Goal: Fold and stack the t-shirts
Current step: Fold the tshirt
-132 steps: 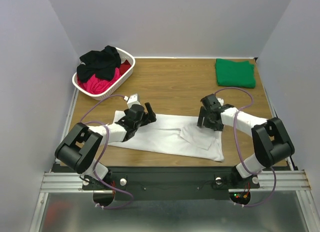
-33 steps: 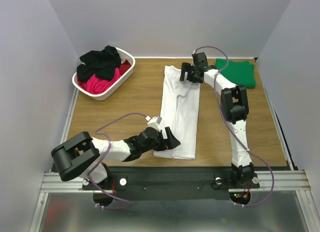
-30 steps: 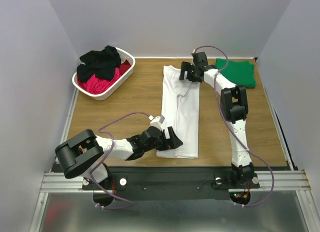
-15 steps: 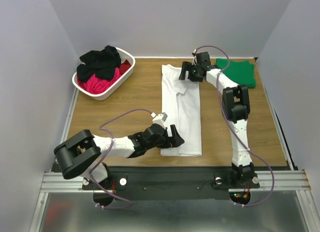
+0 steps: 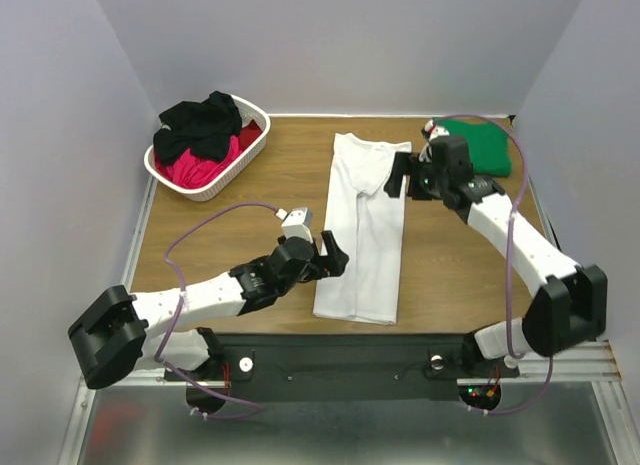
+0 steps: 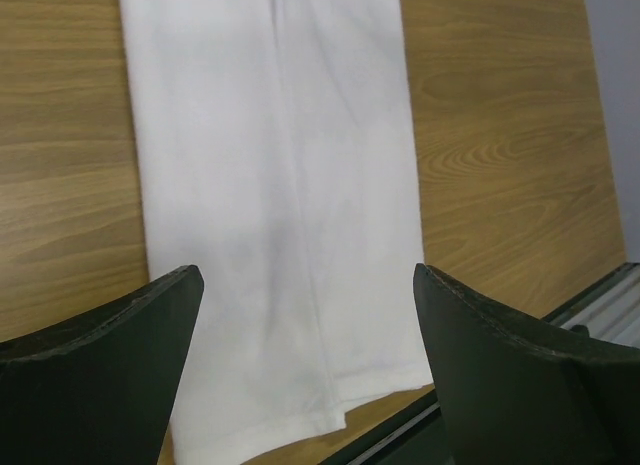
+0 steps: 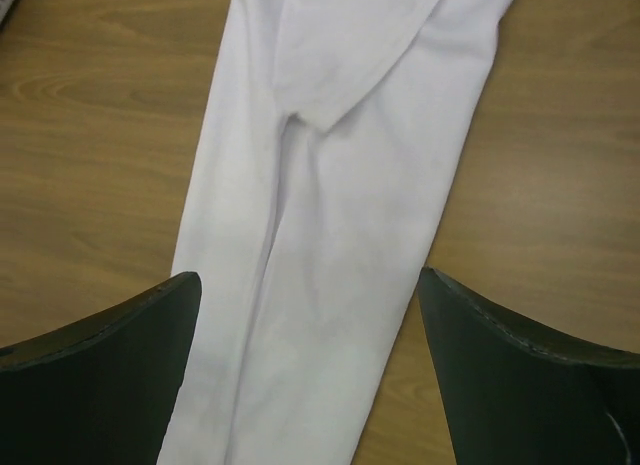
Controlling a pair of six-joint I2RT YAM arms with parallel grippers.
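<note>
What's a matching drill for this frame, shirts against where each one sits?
Things:
1. white shirt
2. green shirt
3. black shirt
4. pink shirt

Places:
A. in the basket, under another shirt
B. folded flat at the far right corner
C. laid out as a long strip down the middle of the table
D. heaped on top in the basket

Pairs: 1-C, 2-B, 3-D, 4-A
</note>
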